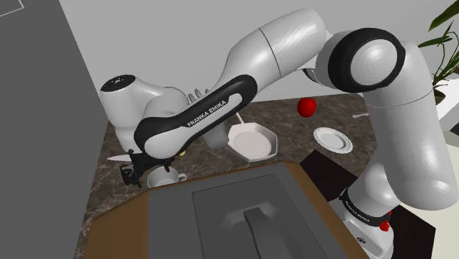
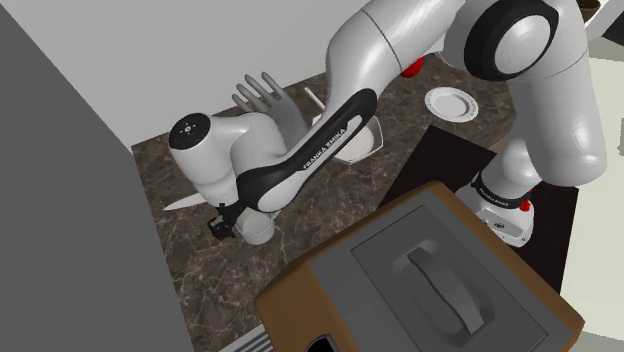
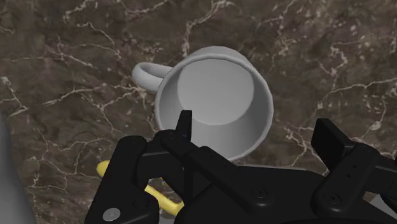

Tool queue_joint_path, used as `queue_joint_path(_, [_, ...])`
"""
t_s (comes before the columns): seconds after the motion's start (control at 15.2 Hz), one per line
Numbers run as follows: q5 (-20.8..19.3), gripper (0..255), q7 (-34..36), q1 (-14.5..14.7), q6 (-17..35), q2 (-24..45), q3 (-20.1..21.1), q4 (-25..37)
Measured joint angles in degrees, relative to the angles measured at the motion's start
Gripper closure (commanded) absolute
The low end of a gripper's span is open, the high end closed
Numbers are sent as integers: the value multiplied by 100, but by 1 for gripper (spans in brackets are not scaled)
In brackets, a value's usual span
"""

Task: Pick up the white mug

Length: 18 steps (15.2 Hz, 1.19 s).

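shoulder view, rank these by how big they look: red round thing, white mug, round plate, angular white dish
1. angular white dish
2. round plate and white mug: they look about alike, and the mug is partly hidden, so no ranking between them
3. red round thing

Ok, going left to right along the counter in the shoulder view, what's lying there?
White mug → angular white bowl → red round thing → small round white plate.
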Motion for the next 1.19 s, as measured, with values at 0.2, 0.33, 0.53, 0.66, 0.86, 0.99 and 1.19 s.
queue_joint_path(0.2, [-120, 0, 80, 227, -30, 453, -113, 462])
queue_joint_path(0.33, [-159, 0, 100, 265, 30, 569, -149, 514])
queue_joint_path(0.53, [-220, 0, 141, 318, 158, 739, -203, 552])
queue_joint_path(0.66, [-239, 255, 147, 331, 202, 800, -223, 567])
queue_joint_path(0.86, [-246, 255, 148, 331, 220, 817, -230, 568])
queue_joint_path(0.99, [-246, 255, 148, 332, 222, 819, -230, 569])
queue_joint_path(1.19, [-247, 255, 148, 332, 222, 819, -230, 570])
